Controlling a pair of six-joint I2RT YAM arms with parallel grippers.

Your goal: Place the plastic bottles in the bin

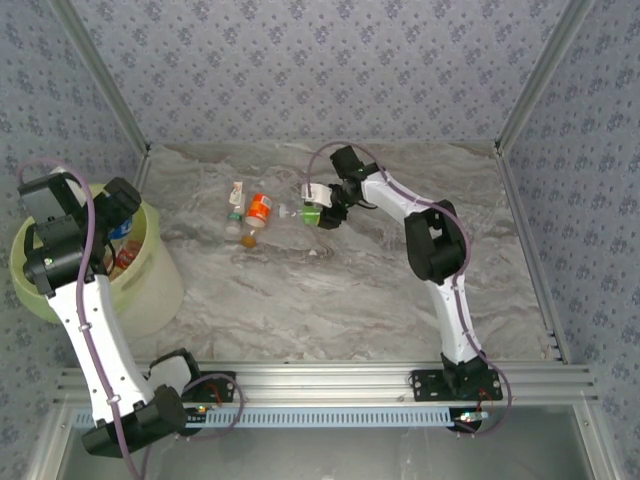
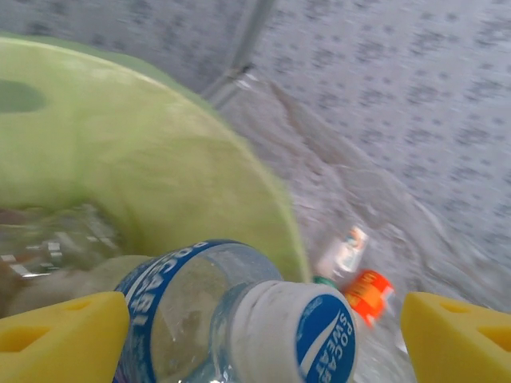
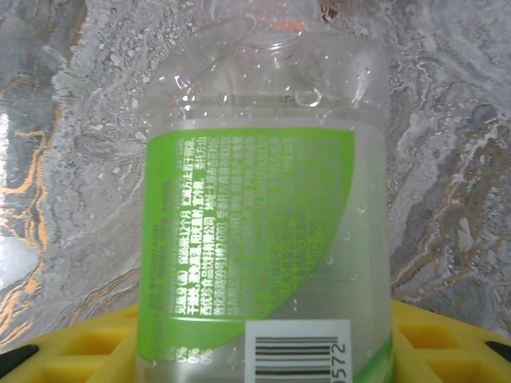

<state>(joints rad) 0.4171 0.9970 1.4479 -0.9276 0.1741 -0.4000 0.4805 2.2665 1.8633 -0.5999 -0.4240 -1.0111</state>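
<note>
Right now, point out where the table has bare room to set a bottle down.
Widest bare patch: near middle of the table, between the bin and the right arm. Another lies between that arm and the right wall. The strip along the back wall is free. Crowded: centre-back, where loose bottles lie beside the right gripper, shut on a green-label bottle.

The grey marble-patterned table (image 1: 330, 290) carries a round pale lime-green plastic bin (image 1: 150, 285) at its left edge; towards the far middle lie a clear plastic bottle with an orange label (image 1: 259, 208) and, just beside it, a white-labelled clear plastic bottle (image 1: 236, 196); right of them is a clear plastic bottle with a lime-green label (image 1: 311, 215), though whether it rests on the surface cannot be told.
</note>
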